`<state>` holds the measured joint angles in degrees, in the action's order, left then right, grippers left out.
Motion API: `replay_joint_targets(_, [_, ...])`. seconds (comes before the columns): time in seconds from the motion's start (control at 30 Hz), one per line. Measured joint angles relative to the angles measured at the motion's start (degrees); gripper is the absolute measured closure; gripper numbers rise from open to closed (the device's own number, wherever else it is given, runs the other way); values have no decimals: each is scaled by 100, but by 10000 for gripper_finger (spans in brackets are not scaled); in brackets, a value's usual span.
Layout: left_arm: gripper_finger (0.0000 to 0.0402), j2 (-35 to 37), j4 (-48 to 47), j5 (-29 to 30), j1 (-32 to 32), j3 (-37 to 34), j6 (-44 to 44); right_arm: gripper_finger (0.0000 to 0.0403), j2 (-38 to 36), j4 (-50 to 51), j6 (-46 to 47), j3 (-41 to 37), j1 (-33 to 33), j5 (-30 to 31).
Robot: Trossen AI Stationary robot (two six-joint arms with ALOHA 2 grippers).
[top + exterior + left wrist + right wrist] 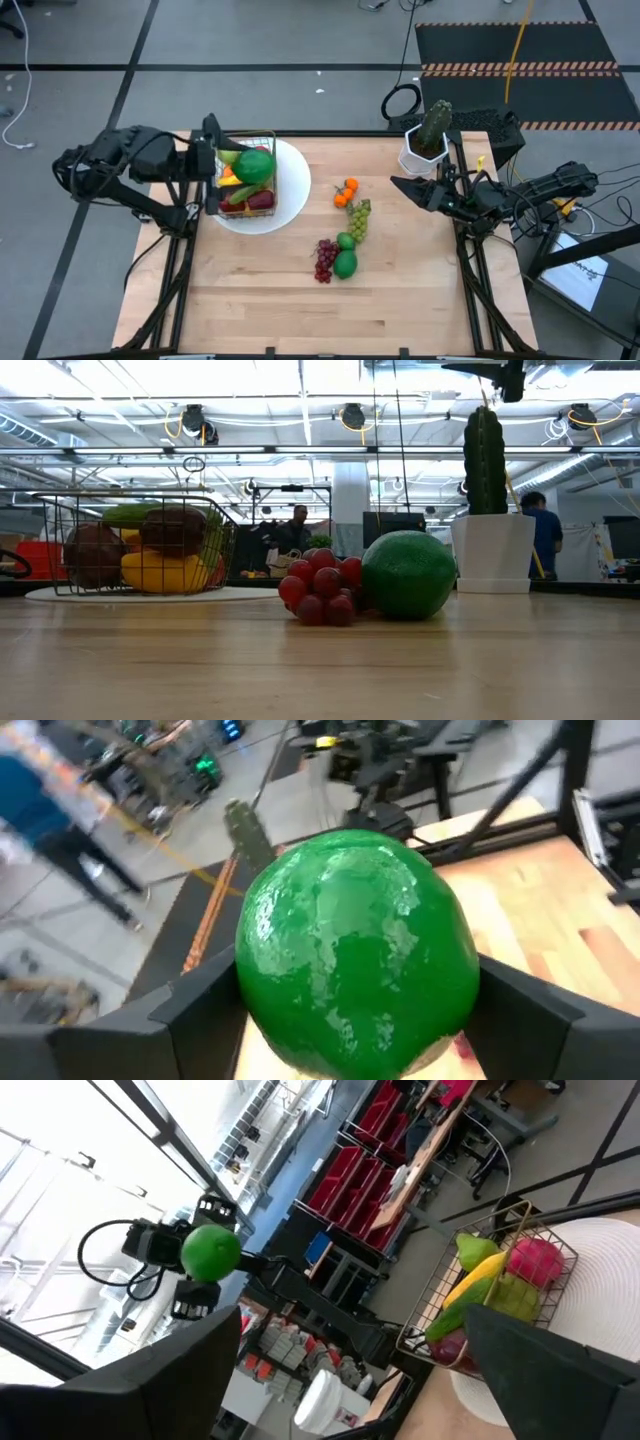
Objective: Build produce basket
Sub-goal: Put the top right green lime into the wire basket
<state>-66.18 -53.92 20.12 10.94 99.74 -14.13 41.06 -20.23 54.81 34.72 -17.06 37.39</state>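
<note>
Several pieces are already home. From the high view, the wire basket (247,172) sits on the white plate (290,205), loaded with red, yellow and green produce, and the left gripper (252,166) hangs right over it, fingers clamped on a green lime (255,166). Out on the table (250,290) the small oranges (346,192), green grapes (359,219), red grapes (325,260) and two more limes are yet to be collected. The right gripper (398,183) waits beside the potted cactus (431,135), fingers apart and empty.

Low view: the basket looks well filled, banana (160,571) at the bottom; the red grapes and lime sit close up front.

Left wrist view: the held lime fills the picture between both fingers (190,1005).

Right wrist view: fingers spread, basket and held lime in sight beyond them.

My call: roughly halfway, this lime next to drop.
</note>
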Motion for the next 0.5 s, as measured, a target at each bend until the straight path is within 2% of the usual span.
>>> replay_joint_targets(0.27, [87,-94,-569,1129,-240,2,855,25,0,49,-69,0,3,34])
replay_joint_targets(0.5, [87,-236,-1728,1377,-1000,-415,1444,25,-2,412,-173,-2,20,521])
